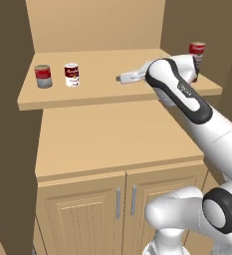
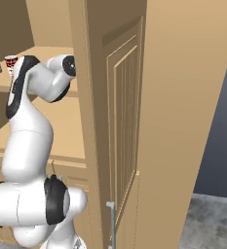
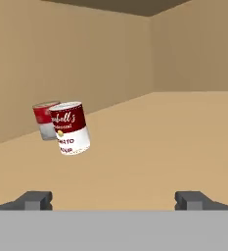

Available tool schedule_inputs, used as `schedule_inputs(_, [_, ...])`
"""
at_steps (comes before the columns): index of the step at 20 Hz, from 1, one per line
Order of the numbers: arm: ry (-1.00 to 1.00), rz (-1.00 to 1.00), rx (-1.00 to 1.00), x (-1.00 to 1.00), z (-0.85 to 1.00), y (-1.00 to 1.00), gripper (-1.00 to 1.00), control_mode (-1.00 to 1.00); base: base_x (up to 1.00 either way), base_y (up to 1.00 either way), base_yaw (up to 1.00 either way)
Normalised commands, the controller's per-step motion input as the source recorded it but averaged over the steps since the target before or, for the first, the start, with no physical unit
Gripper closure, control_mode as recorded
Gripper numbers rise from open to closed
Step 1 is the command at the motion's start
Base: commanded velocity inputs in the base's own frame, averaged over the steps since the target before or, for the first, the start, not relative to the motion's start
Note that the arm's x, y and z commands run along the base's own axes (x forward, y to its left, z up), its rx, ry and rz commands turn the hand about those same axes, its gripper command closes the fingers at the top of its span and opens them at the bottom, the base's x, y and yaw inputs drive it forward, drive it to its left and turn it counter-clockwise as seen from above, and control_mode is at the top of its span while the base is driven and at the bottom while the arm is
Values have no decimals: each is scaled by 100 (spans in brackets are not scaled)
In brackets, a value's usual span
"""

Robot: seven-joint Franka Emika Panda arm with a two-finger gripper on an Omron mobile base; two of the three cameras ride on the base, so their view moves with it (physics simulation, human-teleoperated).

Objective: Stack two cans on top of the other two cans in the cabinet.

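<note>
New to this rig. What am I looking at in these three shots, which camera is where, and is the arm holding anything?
It is a rendered kitchen with a white robot arm with dark joints on a base that can drive. Two cameras ride on the base behind the arm, one to its left and one to its right. The third sits on the hand and looks along the two small dark fingers.

The arm reaches over the shelf of a light tan wooden cabinet. On the shelf's left stand a red-topped, grey-bottomed can and, beside it, a dark-red-and-white labelled soup can. Another red-topped can shows at the shelf's right, partly behind the arm.

In the hand view the fingers stand wide apart with nothing between them, pointing toward the two left cans, which lie well ahead.
</note>
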Motion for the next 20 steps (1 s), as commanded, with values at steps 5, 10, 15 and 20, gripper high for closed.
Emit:
schedule_inputs(5, [24, 22, 0, -11, 20, 51, -100, -100, 0, 0, 0])
schedule_inputs(10, [2, 5, -4, -9, 10, 28, -100, -100, 0, 0, 0])
schedule_inputs(15, [-5, 0, -3, 1, -3, 32, -100, -100, 0, 0, 0])
schedule_inputs(20, [-6, 0, -5, 15, -5, 34, -100, -100, 0, 0, 0])
